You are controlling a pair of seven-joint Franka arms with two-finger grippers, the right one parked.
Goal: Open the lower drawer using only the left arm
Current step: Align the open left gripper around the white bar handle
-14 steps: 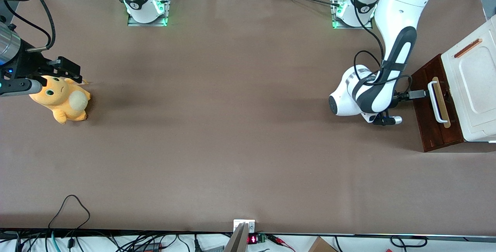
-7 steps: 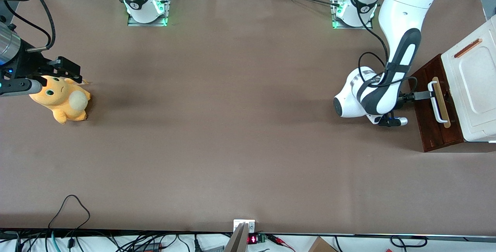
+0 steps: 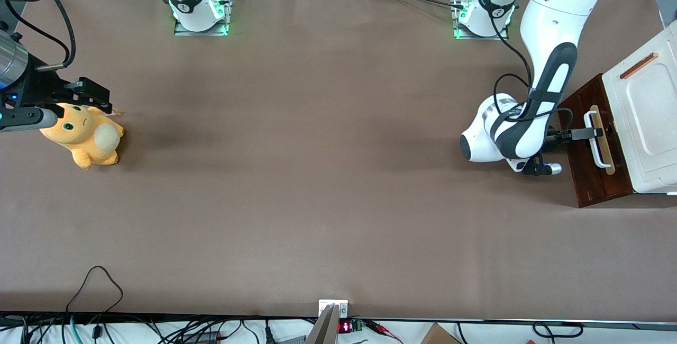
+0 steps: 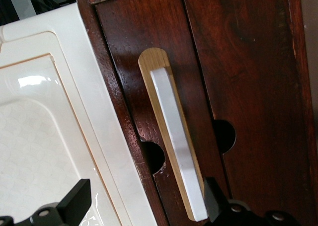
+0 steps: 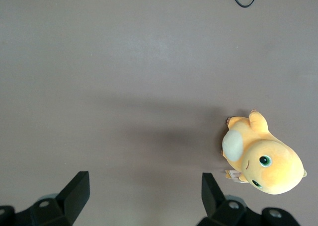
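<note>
The lower drawer (image 3: 584, 177) shows its dark reddish-brown front (image 4: 248, 62) at the working arm's end of the table, under a white cabinet top (image 3: 648, 116). Its white loop handle (image 3: 599, 149) lies on a pale wood strip (image 4: 149, 62). The left arm (image 3: 547, 84) reaches down to it, and my gripper (image 3: 591, 133) is at the handle, open. In the left wrist view the gripper (image 4: 144, 206) straddles the end of the handle (image 4: 174, 126): one finger (image 4: 74, 206) is over the white top, the other finger (image 4: 213, 203) is close beside the handle. Nothing is gripped.
A yellow plush toy (image 3: 84, 135) lies at the parked arm's end of the table. A loose black cable (image 3: 95, 280) loops near the front edge. Two arm bases (image 3: 201, 8) stand along the edge farthest from the front camera.
The left arm has moved toward the drawer, bringing the open gripper from just short of the handle to over it. The drawer has not moved.
</note>
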